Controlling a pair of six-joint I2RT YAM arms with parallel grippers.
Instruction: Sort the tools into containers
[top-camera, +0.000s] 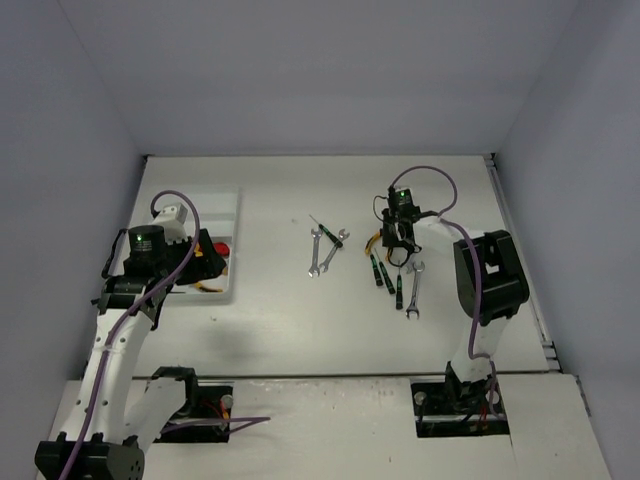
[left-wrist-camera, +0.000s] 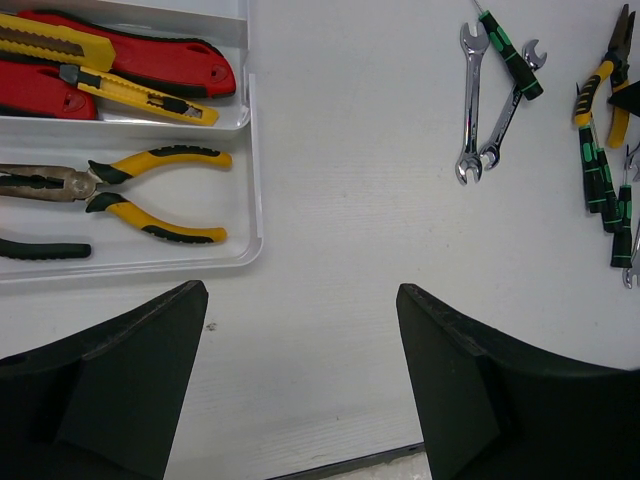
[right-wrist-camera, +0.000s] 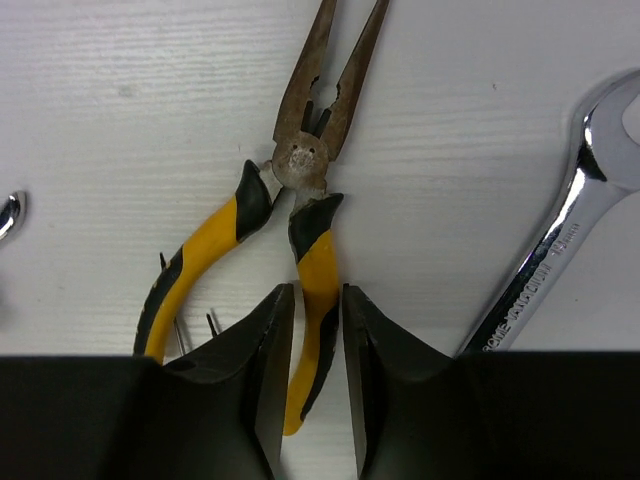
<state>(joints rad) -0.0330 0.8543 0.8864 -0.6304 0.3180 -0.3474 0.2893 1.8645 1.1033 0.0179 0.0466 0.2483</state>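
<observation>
My right gripper (right-wrist-camera: 318, 300) is shut on one handle of the yellow-and-black long-nose pliers (right-wrist-camera: 300, 170), which lie on the table; in the top view it sits right of centre (top-camera: 400, 245). My left gripper (left-wrist-camera: 300, 380) is open and empty, over the table beside the white tray (left-wrist-camera: 255, 200). The tray's compartments hold red cutters (left-wrist-camera: 150, 55), a yellow cutter (left-wrist-camera: 120, 85), yellow-handled pliers (left-wrist-camera: 150, 190) and a black-green handle (left-wrist-camera: 45, 248). Two silver wrenches (top-camera: 322, 250) and a screwdriver (left-wrist-camera: 510, 55) lie mid-table. Black-green screwdrivers (top-camera: 383, 272) and a wrench (top-camera: 413, 290) lie by my right gripper.
A large silver wrench (right-wrist-camera: 560, 240) lies just right of my right fingers. Thin screwdriver tips (right-wrist-camera: 170, 340) poke out at their left. Grey walls enclose the white table (top-camera: 280, 300) on three sides. The tray (top-camera: 222, 205) sits at the table's far left.
</observation>
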